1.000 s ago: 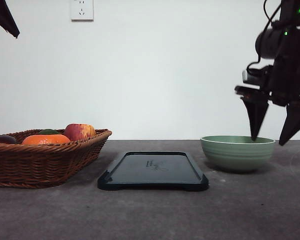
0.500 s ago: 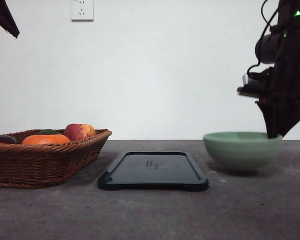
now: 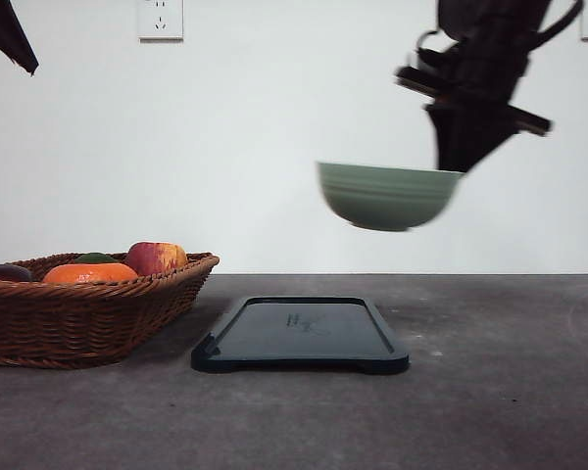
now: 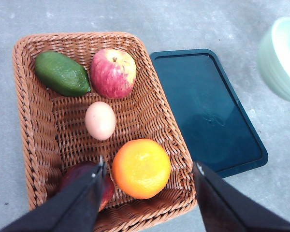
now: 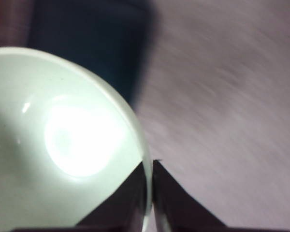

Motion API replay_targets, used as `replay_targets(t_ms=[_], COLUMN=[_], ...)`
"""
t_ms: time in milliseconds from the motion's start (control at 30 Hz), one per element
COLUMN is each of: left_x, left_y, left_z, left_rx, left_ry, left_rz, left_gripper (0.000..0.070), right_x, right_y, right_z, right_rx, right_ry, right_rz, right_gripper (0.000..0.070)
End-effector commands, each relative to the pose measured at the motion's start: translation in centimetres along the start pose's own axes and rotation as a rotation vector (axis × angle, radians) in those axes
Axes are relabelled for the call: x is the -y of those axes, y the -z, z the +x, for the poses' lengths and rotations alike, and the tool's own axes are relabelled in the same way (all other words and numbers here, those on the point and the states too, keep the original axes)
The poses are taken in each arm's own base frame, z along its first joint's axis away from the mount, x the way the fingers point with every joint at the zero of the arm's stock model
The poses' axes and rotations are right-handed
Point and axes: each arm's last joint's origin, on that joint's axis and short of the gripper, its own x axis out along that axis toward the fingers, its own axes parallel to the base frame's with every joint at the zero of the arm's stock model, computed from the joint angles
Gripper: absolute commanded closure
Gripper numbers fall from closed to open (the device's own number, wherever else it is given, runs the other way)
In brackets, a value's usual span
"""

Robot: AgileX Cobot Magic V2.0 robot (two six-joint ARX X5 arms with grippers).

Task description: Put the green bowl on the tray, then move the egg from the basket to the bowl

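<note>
The green bowl (image 3: 387, 196) hangs in the air, well above the surface (image 3: 490, 392), pinched at its right rim by the right claw (image 3: 458, 162). In the right wrist view the two fingers sit closed on either side of the rim (image 5: 146, 193), one inside the bowl and one outside, so the bowl hangs off the claw toward the robot's left. It sits slightly tilted, the gripped side a touch lower.

The relation that counts is bowl to tray (image 3: 299, 335). The tray lies flat on the surface, below the bowl and a little toward the robot's left; the bowl's foot seems to hang above the tray's right end rather than its middle. By my reading, a short carry leftward and then a straight descent would set it down inside the low rim. The tray's long axis looks to run away from the robot.

Further left stands the basket (image 4: 34, 145), just beside the tray. Its egg (image 4: 100, 120) lies near the middle, between the apple (image 4: 113, 73), the avocado (image 4: 62, 73) and the orange (image 4: 141, 168). The left claw (image 4: 150, 186) hovers wide open above the basket, holding nothing, and is clearly the nearer arm for the egg.
</note>
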Motion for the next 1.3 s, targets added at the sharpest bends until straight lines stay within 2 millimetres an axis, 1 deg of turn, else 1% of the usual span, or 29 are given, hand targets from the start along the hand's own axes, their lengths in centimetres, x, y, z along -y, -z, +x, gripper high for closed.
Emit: replay_targets(t_ms=[0,133,300,567,733,933,1133,1267], left_x=[0.2,0.2,0.2,0.2,0.2,0.2,0.2,0.2], left_y=[-0.7,-0.7,-0.7,-0.6,-0.6,-0.6,-0.6,-0.6], left_z=[-0.3,-0.3,-0.3,-0.3,-0.3,-0.3,-0.3,-0.3], left_rx=[0.027,0.022,0.021,0.018,0.018,0.017,0.013,0.013], left_ry=[0.008,0.008,0.008,0.008,0.008,0.008,0.008,0.008], left_rz=[0.010,0.009,0.009,0.008,0.008,0.007,0.006,0.006], left_gripper=[0.0339,0.0339,0.0339,0.0339,0.0339,0.0339,0.0339,0.0339], right_x=[-1.0,-2.7,-3.6,-3.2,-2.7,-3.0,-3.5,-3.7], right_y=[-0.7,-1.3,-1.6,-1.8,-1.8,-2.0,-1.8,-1.8], right_z=[0.5,1.5,3.7,7.8,10.0,11.1,12.2,12.3], right_rx=[0.032,0.077,0.060,-0.004,-0.044,-0.026,-0.051,-0.047], right_ry=[-0.019,-0.045,-0.055,-0.043,-0.036,-0.044,-0.045,-0.048], right_rz=[-0.022,-0.036,-0.052,-0.040,-0.030,-0.037,-0.043,-0.053], right_gripper=[0.0700,0.0700,0.0700,0.0700,0.0700,0.0700,0.0700,0.0699])
